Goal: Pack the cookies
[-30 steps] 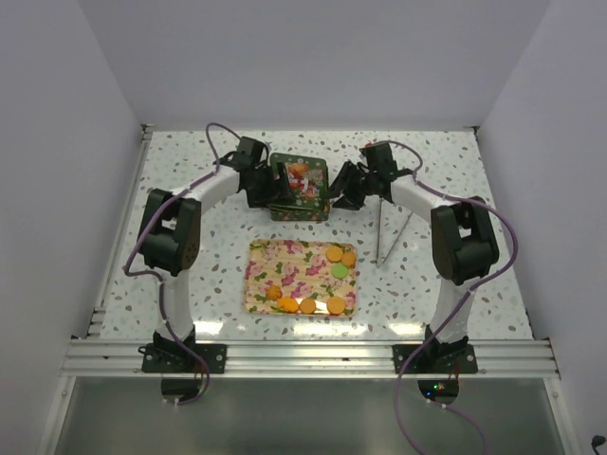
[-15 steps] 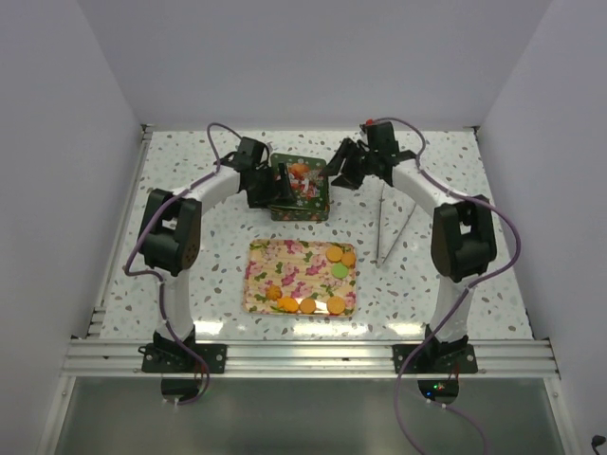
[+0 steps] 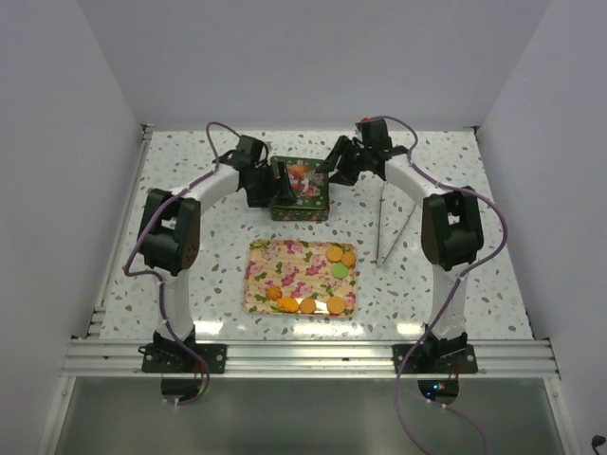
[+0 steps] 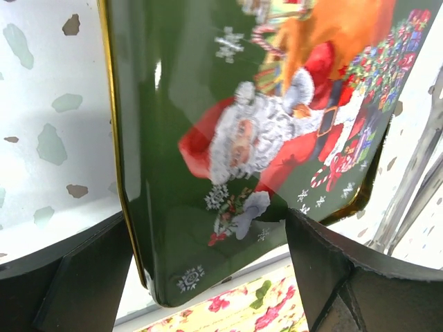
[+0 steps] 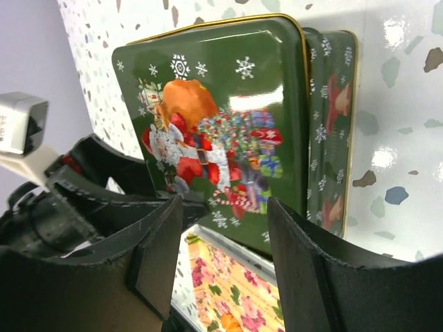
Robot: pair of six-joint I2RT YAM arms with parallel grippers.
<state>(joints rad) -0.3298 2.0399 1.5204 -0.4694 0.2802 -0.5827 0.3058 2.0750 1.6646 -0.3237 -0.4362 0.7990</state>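
Note:
Several cookies (image 3: 335,253), orange rounds and one green, lie on a floral tray (image 3: 285,265) in the middle of the table. A green Christmas tin (image 3: 305,190) with a Santa lid (image 4: 263,131) stands behind the tray. My left gripper (image 3: 277,190) sits at the tin's left side. In the left wrist view its jaws (image 4: 208,218) stand wide and straddle the tin's near corner without gripping it. My right gripper (image 3: 335,171) is open and empty, just off the tin's back right corner. The right wrist view (image 5: 225,207) shows it above the lid (image 5: 221,117), apart from it.
Metal tongs (image 3: 389,227) lie on the table right of the tray and show in the left wrist view (image 4: 415,173). The tray's edge shows below the tin in both wrist views (image 4: 228,311) (image 5: 214,277). The enclosure walls rise on three sides.
My right gripper has drawn back from the tin's right side, up and toward the back. The left arm and the tin have stayed in place.

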